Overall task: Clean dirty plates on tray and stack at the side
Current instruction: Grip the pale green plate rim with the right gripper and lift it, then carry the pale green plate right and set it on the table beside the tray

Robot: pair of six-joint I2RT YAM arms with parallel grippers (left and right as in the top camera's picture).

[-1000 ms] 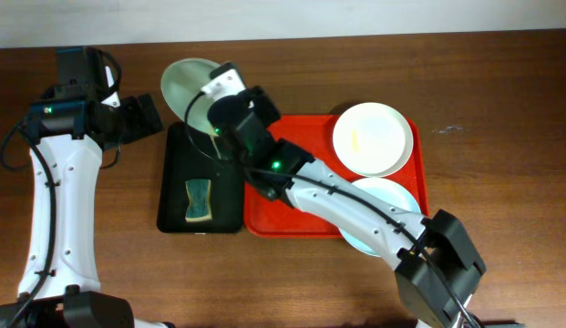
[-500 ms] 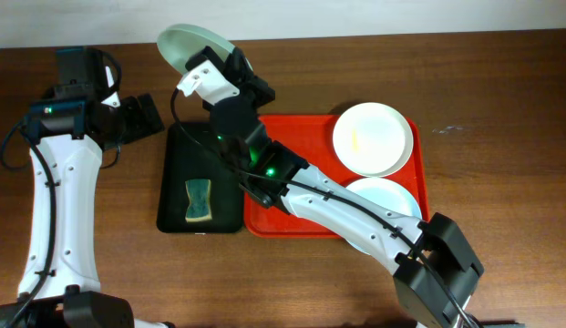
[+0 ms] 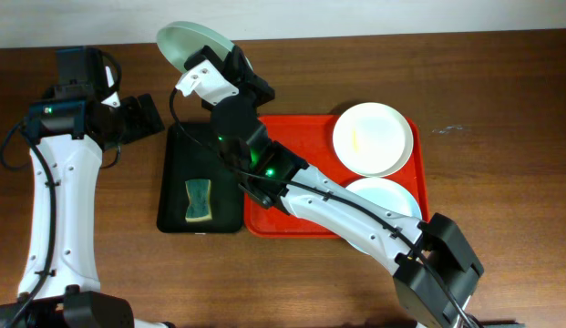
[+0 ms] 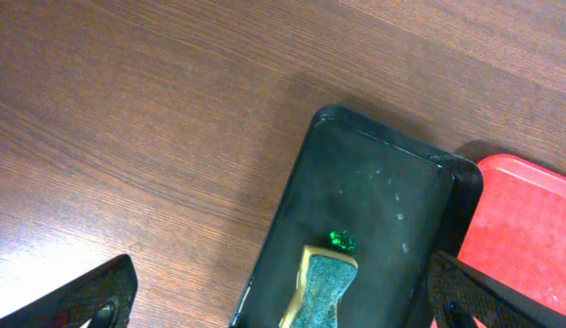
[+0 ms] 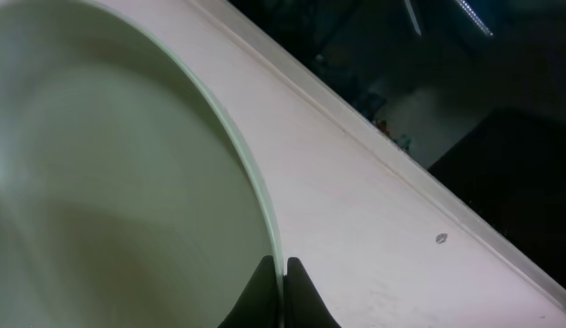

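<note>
My right gripper [image 3: 230,66] is shut on the rim of a pale blue-green plate [image 3: 193,44] and holds it tilted up above the table's back edge, behind the black tray. In the right wrist view the plate [image 5: 118,182] fills the left side and the fingertips [image 5: 283,287] pinch its edge. A white plate [image 3: 373,138] with a yellowish smear lies at the back right of the red tray [image 3: 292,205]. Another pale blue-green plate [image 3: 392,196] lies at the tray's front right, partly under my right arm. My left gripper [image 3: 141,117] is open and empty, left of the black tray.
A black tray [image 3: 176,173] lies left of the red tray and holds a green and yellow sponge [image 3: 199,199]. The sponge [image 4: 324,292] and black tray [image 4: 374,191] also show in the left wrist view, between the open fingers [image 4: 283,301]. The table is brown wood.
My right gripper has lifted the blue-green plate up and toward the back, tilting it. It has moved only slightly in the last half second. The left arm has not moved.
</note>
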